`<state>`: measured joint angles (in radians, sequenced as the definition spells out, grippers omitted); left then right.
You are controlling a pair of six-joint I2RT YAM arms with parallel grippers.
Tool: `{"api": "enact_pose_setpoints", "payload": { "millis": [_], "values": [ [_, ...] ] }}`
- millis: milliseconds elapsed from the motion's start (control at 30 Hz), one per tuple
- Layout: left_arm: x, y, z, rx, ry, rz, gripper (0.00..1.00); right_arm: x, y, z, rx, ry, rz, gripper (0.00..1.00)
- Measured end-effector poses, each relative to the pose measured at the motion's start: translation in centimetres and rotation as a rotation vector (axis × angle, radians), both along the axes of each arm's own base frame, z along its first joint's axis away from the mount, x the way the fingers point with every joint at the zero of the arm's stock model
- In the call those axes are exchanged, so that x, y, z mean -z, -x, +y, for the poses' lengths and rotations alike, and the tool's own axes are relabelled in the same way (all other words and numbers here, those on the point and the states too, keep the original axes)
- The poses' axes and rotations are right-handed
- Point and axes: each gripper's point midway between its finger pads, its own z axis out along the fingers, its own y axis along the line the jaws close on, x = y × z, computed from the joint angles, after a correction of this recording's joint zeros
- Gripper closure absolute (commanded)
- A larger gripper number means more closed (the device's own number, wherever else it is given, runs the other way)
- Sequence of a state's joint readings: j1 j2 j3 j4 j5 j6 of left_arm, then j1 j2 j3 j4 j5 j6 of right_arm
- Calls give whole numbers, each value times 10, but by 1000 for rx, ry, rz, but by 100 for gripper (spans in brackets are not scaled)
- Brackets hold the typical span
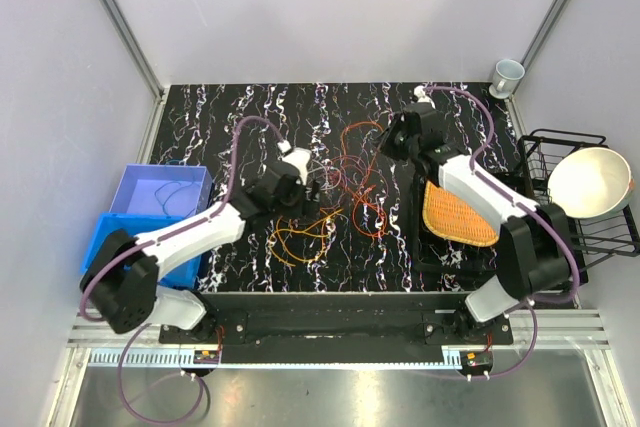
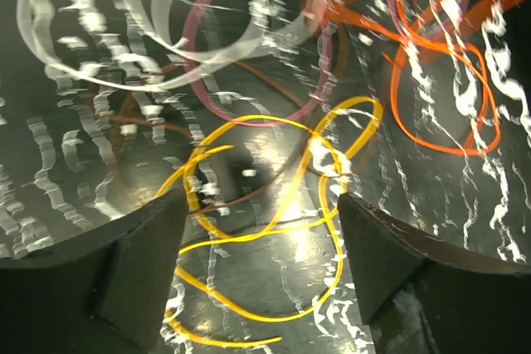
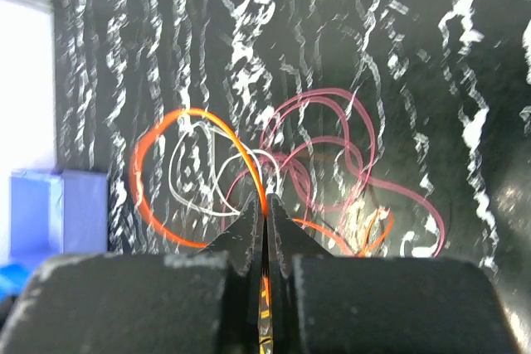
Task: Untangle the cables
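Nearest, the left gripper hangs just over the yellow loops of the cables. The loops lie flat on the table between its widely spread fingers, which grasp nothing. Farther back, the right gripper is clenched on an orange strand that arcs away from it into the tangle at the table's middle.

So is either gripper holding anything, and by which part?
Right gripper pinches the thin orange wire mid-loop. Left gripper, open above thin yellow wire loops, holds nothing.
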<state>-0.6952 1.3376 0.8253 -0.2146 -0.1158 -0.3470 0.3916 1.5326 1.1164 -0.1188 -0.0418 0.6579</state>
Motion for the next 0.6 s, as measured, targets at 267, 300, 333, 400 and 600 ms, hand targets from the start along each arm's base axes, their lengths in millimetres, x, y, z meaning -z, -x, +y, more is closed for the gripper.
{"api": "enact_pose_setpoints", "payload": {
  "millis": [267,300,333,400,600],
  "values": [
    [37,12,-35,137,-63,39,26,75,-6,-8,26,106,182,100],
    [40,13,-38,151,-70,44,27,80,-4,-9,25,115,197,100],
    [44,15,-42,165,-77,49,30,85,-1,-10,23,123,212,100],
    [48,17,-48,185,-85,53,33,87,0,-11,21,130,219,100],
    [60,22,-54,211,-118,71,38,90,-1,-11,17,134,217,100]
  ]
}}
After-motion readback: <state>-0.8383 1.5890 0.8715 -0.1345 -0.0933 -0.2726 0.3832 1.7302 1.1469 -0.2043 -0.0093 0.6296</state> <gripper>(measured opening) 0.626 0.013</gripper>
